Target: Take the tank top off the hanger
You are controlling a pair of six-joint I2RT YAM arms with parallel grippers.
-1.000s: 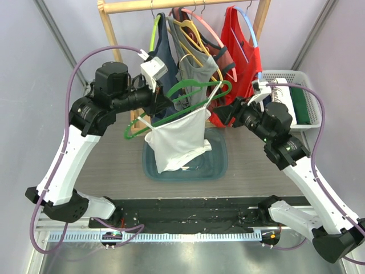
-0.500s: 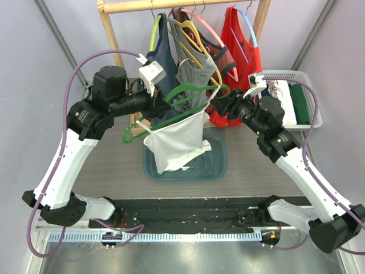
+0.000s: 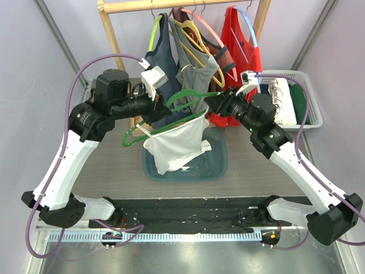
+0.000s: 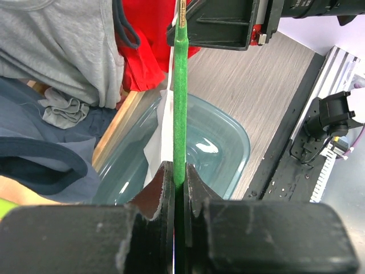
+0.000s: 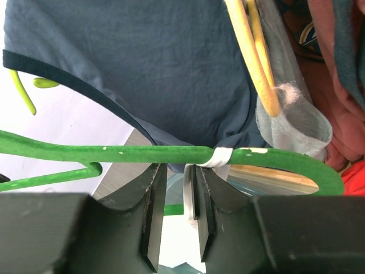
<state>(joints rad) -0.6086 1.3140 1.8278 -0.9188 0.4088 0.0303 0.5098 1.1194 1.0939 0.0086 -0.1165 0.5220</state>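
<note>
A white tank top (image 3: 177, 142) hangs by its straps from a green hanger (image 3: 188, 91) above a teal bin. My left gripper (image 3: 155, 114) is shut on the hanger's upper bar, which shows as a green rod (image 4: 180, 103) pinched between the jaws (image 4: 178, 174). My right gripper (image 3: 210, 103) is at the hanger's right end. In the right wrist view the white strap (image 5: 219, 157) wraps over the green bar (image 5: 114, 153) and runs down between the jaws, along the right finger. The right gripper (image 5: 177, 171) stands open by a narrow gap, just under the bar.
The teal bin (image 3: 219, 165) sits on the table under the tank top. Behind, a wooden rack (image 3: 171, 5) carries navy (image 3: 165, 57), grey (image 3: 197, 63) and red (image 3: 239, 51) tops on hangers. A white basket (image 3: 308, 103) with folded clothes stands at the right.
My right gripper has moved left to the hanger's right end and its jaws have narrowed around the strap. The left gripper keeps its hold; the hanger shifted slightly.
</note>
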